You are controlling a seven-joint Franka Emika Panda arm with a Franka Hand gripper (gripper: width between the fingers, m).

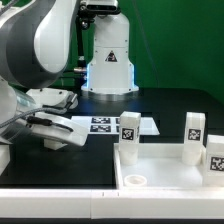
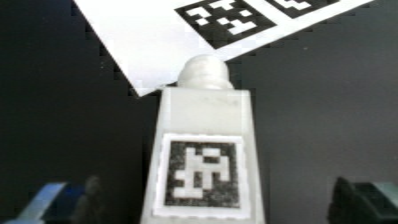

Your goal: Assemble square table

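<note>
In the wrist view a chunky white table leg (image 2: 199,150) lies on the black table between my gripper's (image 2: 217,199) two dark fingers (image 2: 71,200). Its black-and-white tag faces up and its rounded tip points at the marker board (image 2: 169,40). A gap shows on each side of the leg, so the jaws are open. In the exterior view the gripper (image 1: 45,128) hangs low over the table at the exterior view's left, and I cannot make out this leg under it. The white square table top (image 1: 130,172) sits at the front right with three tagged legs (image 1: 128,132) (image 1: 193,133) (image 1: 216,152) standing upright on it.
The marker board (image 1: 108,125) lies flat behind the table top. The robot's white base (image 1: 108,60) stands behind it before a green wall. A round socket (image 1: 136,181) shows in the top's near corner.
</note>
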